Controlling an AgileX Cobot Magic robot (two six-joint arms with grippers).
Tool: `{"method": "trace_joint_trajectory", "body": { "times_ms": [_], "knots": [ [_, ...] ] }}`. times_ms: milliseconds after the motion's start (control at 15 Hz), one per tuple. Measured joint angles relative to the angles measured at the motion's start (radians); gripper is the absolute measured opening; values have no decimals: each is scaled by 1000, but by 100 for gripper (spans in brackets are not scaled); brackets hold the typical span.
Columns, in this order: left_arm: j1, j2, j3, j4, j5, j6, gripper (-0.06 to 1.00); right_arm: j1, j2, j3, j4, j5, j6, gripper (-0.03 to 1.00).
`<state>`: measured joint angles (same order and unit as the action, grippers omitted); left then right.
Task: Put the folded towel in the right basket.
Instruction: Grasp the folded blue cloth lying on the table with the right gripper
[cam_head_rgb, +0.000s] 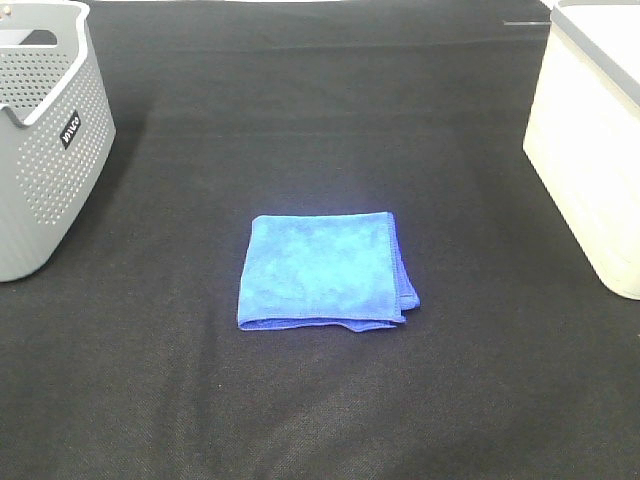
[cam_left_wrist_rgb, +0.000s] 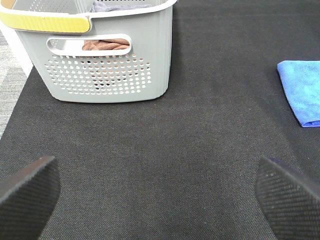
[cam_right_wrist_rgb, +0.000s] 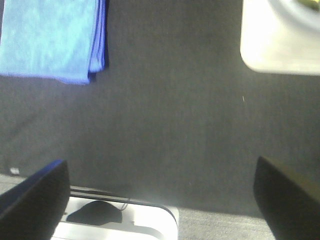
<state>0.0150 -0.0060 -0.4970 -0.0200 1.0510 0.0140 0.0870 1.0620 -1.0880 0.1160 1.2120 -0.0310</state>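
A folded blue towel (cam_head_rgb: 325, 270) lies flat on the black table mat in the middle of the exterior view. The white right basket (cam_head_rgb: 592, 140) stands at the right edge. Neither arm shows in the exterior view. In the left wrist view my left gripper (cam_left_wrist_rgb: 160, 200) is open and empty over bare mat, with the towel (cam_left_wrist_rgb: 302, 92) off to one side. In the right wrist view my right gripper (cam_right_wrist_rgb: 162, 200) is open and empty, with the towel (cam_right_wrist_rgb: 52, 40) and the white basket (cam_right_wrist_rgb: 280, 40) both ahead of it.
A grey perforated basket (cam_head_rgb: 45, 130) stands at the far left; the left wrist view shows it (cam_left_wrist_rgb: 105, 55) holding brown cloth (cam_left_wrist_rgb: 105, 45). The black mat (cam_head_rgb: 320, 400) covers the table. A white edge (cam_right_wrist_rgb: 115, 220) lies under the right gripper.
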Motion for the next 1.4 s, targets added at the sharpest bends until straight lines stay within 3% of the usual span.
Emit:
{"method": "trace_joint_trajectory", "body": {
  "times_ms": [333,467,733,1067,1400],
  "knots": [
    [0,0,0,0,0,0,99,0,216,-123,99,0,0,97],
    [0,0,0,0,0,0,99,4,386,-172,218,2,0,96],
    [0,0,0,0,0,0,99,73,646,-194,261,-157,-1,96],
    [0,0,0,0,0,0,99,81,890,-194,274,-311,-8,96],
    [0,0,0,0,0,0,99,81,990,-235,286,-377,-10,96]
  ]
}}
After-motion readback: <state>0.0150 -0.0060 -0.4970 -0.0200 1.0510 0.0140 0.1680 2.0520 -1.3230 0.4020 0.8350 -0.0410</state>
